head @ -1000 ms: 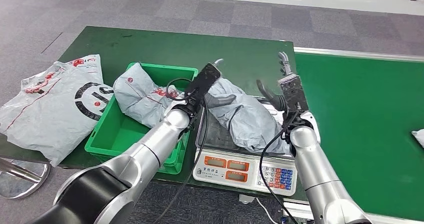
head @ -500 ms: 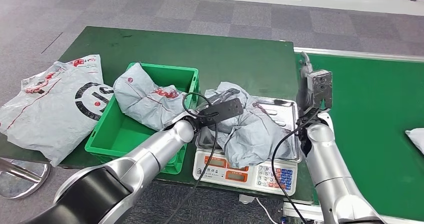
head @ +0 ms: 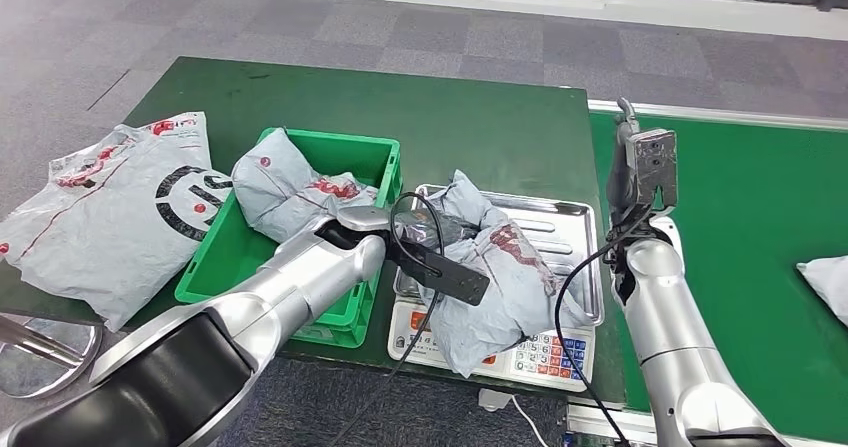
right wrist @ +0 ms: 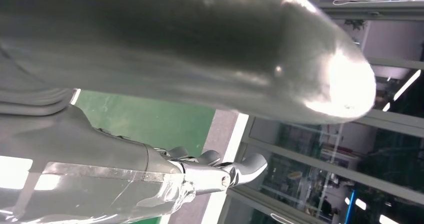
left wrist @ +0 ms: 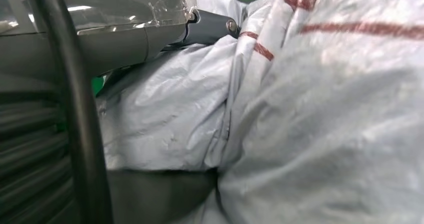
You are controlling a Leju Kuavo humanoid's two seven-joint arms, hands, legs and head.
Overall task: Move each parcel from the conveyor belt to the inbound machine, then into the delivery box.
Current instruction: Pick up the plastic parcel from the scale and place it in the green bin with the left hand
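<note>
Grey parcel [head: 490, 277] on the scale [head: 570, 229], sagging over the near edge and covering part of the keypad, long axis running far to near. Left hand [head: 420, 242] at the parcel's left flank, fingers [left wrist: 210, 26] pressed into the plastic and seemingly gripping a fold. Green box [head: 215, 267] just left of the scale, already holding another parcel [head: 280, 197]. Right hand [head: 640, 167] raised over the belt [head: 740, 267], fingers spread, holding nothing, well apart from the parcel. Left hand nearer, then; likely a short leftward carry into the box.
</note>
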